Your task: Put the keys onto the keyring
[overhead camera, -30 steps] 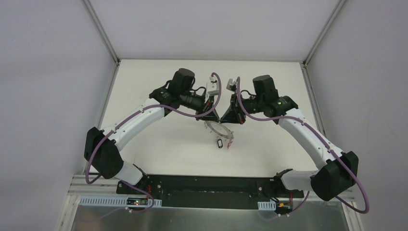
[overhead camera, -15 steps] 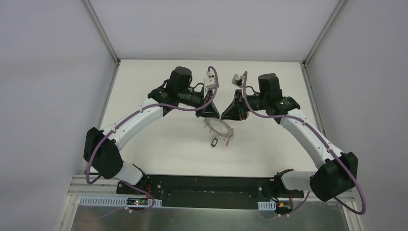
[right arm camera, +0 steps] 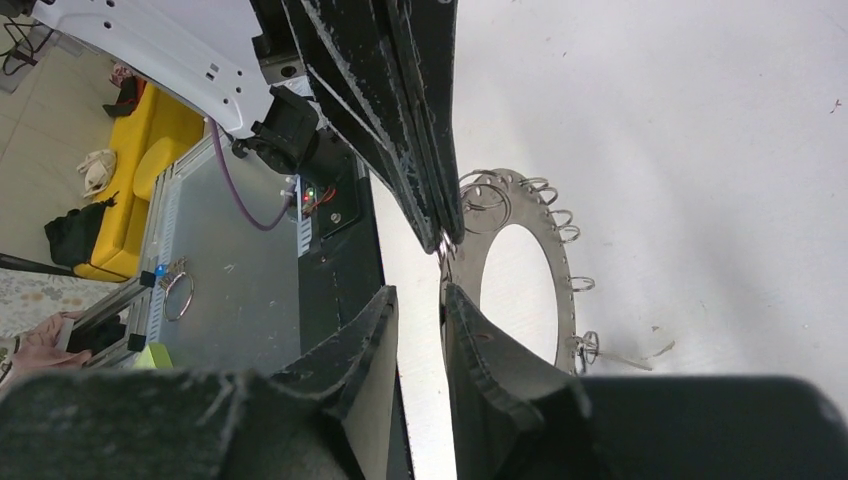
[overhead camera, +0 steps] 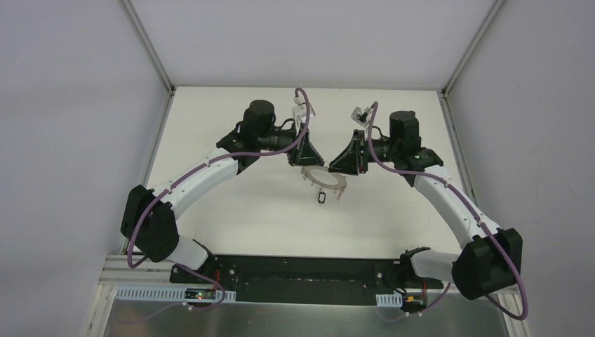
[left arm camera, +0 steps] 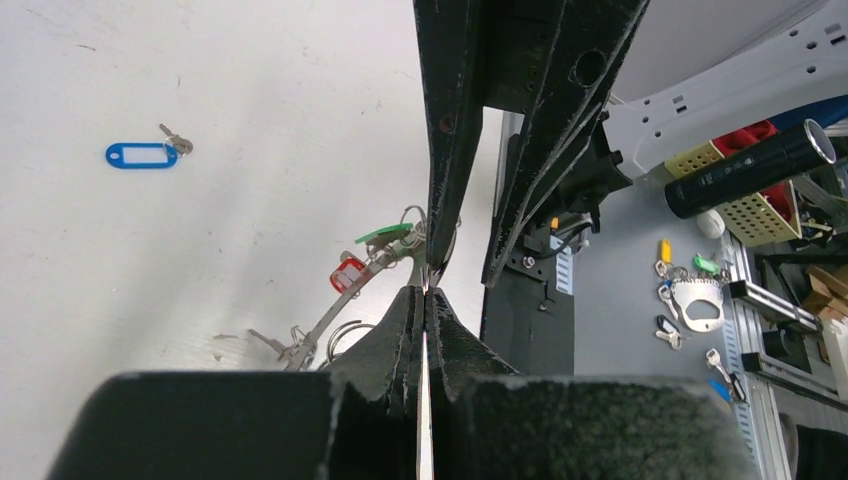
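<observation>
1. While my left gripper (left arm camera: 424, 298) pinches the rim of the flat grey metal disc keyring (right arm camera: 515, 200), the disc shows edge-on as a thin silver line between my closed pads.
2. My right gripper (right arm camera: 420, 292) sits at that same rim, just beside the left one. Its jaws are a narrow gap apart with only bare tabletop showing between them, so it's holding nothing as far as I can see.
3. Just past my fingertips, a tiny silver key with a red plastic tag (left arm camera: 348, 273) and one with a green tag (left arm camera: 385, 237) hang at the ring's edge. They look threaded on, though I can't make out the actual join.
4. From overhead, a key with a black tag (overhead camera: 321, 198) dangles off the ring's near side too. Several small wire loops (right arm camera: 568, 233) along the rim look empty.
5. Farther out on the white table (left arm camera: 150, 60), a silver key with a blue tag (left arm camera: 140, 155) lies alone, well apart from the ring.
6. My read is that three are on and the blue one is left to fetch and thread.
</observation>
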Controlling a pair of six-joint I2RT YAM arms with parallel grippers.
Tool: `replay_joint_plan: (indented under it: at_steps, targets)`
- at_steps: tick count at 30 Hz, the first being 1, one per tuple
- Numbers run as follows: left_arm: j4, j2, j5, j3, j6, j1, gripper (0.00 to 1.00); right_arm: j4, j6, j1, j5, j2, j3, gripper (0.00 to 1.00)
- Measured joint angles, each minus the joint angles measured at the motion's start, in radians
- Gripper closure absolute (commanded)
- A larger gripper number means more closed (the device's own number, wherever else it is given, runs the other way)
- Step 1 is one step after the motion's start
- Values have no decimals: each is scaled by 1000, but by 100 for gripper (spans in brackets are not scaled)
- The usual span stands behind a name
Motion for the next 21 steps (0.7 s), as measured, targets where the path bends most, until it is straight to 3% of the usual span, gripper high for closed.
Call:
replay_joint_plan:
  at_steps: [21]
  targets:
    - [-56,0,-117,13,-17,1,100,-16,-102,2,98,-34,-59,73]
